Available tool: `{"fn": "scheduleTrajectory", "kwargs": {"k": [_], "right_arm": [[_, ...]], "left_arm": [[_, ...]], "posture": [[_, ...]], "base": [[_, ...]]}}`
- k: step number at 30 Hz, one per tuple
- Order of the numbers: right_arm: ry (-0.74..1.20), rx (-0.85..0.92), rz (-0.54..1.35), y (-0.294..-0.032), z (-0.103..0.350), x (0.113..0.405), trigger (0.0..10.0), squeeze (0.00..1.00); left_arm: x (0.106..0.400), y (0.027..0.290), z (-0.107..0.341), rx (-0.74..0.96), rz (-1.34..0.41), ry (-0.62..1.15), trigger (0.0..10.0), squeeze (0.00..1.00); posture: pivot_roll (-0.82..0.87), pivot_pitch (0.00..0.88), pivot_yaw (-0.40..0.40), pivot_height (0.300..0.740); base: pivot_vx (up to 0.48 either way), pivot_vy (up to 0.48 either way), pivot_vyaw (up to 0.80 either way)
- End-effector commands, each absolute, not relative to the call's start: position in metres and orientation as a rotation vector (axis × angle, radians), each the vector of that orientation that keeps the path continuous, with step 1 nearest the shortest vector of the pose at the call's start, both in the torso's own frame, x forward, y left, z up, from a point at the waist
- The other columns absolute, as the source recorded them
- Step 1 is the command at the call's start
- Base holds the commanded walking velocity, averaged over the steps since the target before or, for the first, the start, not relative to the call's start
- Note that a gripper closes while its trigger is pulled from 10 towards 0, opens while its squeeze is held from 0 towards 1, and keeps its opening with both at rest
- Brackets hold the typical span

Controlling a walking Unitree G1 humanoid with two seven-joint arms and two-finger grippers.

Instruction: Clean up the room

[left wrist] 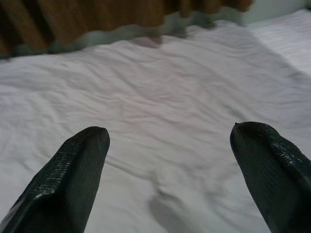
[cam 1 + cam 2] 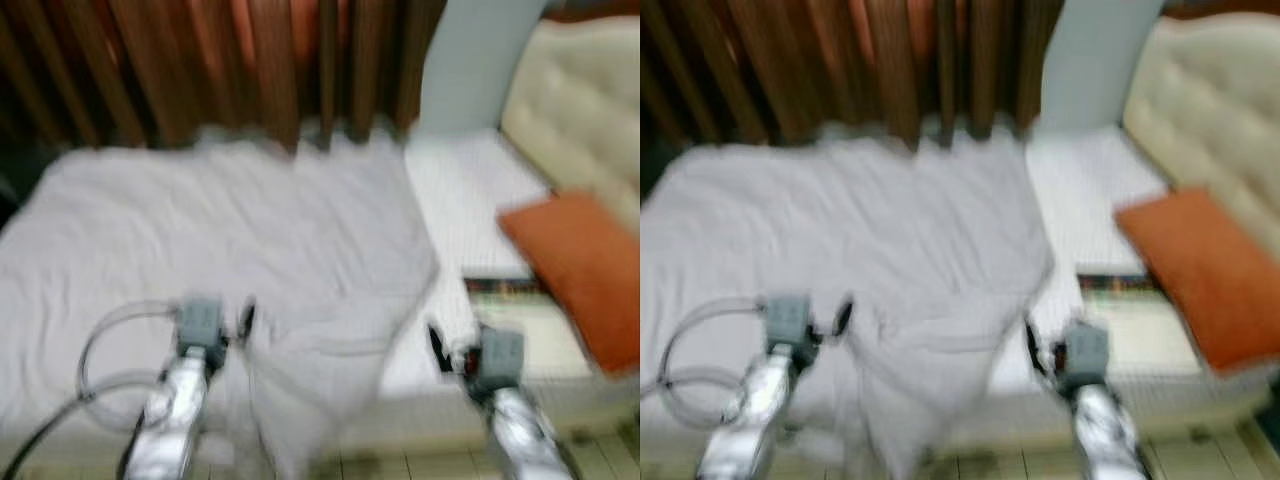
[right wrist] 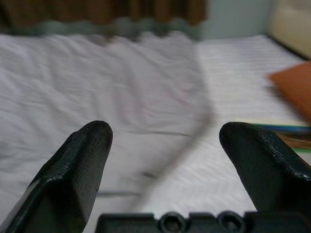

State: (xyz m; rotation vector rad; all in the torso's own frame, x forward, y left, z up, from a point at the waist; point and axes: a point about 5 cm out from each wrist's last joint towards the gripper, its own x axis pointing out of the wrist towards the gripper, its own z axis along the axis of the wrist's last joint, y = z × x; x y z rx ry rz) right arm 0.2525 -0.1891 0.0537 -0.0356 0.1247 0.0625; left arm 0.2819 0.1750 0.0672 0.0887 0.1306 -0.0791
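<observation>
a rumpled white blanket (image 2: 240, 250) is lying spread over most of the bed (image 2: 470, 180), its edge hanging toward the floor. an orange pillow (image 2: 580, 270) is resting beside a book (image 2: 505, 290) near the headboard (image 2: 580, 100). the left gripper (image 1: 167, 145) is hovering over the blanket, fingers spread apart and holding nothing; the right gripper (image 3: 163, 141) is likewise gaping wide at the blanket's edge.

Brown curtains (image 2: 230, 60) hang behind the bed, and a cream tufted headboard (image 2: 580, 100) stands at right.
</observation>
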Motion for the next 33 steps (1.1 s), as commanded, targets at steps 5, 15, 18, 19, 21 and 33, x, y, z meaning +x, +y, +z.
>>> {"fn": "scheduleTrajectory", "kwargs": {"k": [5, 15, 18, 19, 21, 33], "right_arm": [[0.155, -0.063, 0.041, -0.201, 0.05, 0.246, 10.0, 0.0], [0.185, -0.071, 0.032, -0.203, 0.048, 0.227, 10.0, 0.0], [0.202, -0.074, 0.029, -0.205, 0.051, 0.214, 10.0, 0.0], [0.208, -0.081, 0.033, -0.206, 0.053, 0.21, 10.0, 0.0], [0.2, -0.107, 0.045, -0.208, 0.063, 0.205, 10.0, 0.0], [0.349, -0.165, 0.082, -0.213, 0.087, 0.13, 10.0, 0.0]], "left_arm": [[0.295, 0.167, 0.069, 0.087, -0.131, 0.151, 10.0, 0.0], [0.305, 0.17, 0.05, 0.137, -0.134, 0.267, 10.0, 0.0], [0.312, 0.167, 0.031, 0.097, -0.119, 0.385, 10.0, 0.0], [0.312, 0.163, 0.026, 0.084, -0.126, 0.411, 10.0, 0.0], [0.313, 0.155, 0.02, 0.086, -0.127, 0.447, 10.0, 0.0], [0.32, 0.167, 0.024, -0.037, 0.084, 0.382, 10.0, 0.0]], "posture": [[-0.08, 0.025, 0.024, 0.74], [-0.13, 0.133, 0.028, 0.74], [-0.18, 0.2, 0.009, 0.74], [-0.23, 0.22, 0.003, 0.74], [-0.29, 0.276, -0.024, 0.74], [-0.4, 0.544, -0.132, 0.74]], "base": [[0.403, 0.26, -0.32], [0.24, 0.127, -0.32], [0.0, 0.0, 0.0], [0.0, 0.0, 0.0], [0.0, 0.0, 0.0], [0.0, 0.0, 0.0]]}}
